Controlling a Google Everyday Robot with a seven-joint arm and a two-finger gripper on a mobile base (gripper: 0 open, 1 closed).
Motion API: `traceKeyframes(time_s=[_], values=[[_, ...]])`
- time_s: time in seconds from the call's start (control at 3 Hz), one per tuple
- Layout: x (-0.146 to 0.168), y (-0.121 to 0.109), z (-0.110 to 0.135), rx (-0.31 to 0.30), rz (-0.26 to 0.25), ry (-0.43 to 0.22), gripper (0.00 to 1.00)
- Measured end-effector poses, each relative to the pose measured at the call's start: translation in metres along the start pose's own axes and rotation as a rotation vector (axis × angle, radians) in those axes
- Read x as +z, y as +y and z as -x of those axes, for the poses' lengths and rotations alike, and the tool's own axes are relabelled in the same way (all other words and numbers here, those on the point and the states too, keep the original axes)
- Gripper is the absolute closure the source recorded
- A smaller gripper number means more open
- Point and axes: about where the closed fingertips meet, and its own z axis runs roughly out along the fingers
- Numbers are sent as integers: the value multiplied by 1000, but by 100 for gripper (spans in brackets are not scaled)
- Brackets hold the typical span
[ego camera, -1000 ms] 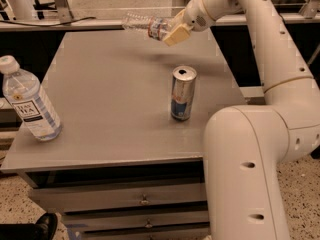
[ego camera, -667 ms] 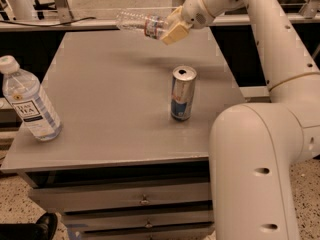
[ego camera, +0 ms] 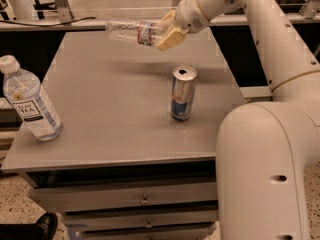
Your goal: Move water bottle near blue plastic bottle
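I see my gripper (ego camera: 167, 34) clamped on the water bottle (ego camera: 131, 31), held sideways above the table (ego camera: 110, 114), well apart from the blue bottle (ego camera: 30, 104)

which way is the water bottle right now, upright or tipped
Tipped on its side: the water bottle lies nearly horizontal in the air, clamped in the gripper above the far side of the table.

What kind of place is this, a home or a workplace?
Probably a lab or workshop: grey drawer cabinet, speckled floor, metal frame behind. The pincer holds the water bottle above the cabinet's far edge.
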Motion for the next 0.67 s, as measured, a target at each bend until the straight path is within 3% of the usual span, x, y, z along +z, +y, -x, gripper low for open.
traceKeyframes(time_s=[0.33,0.67], values=[[9,1,6,-39,18,6,100],[28,12,12,-141,84,75,100]])
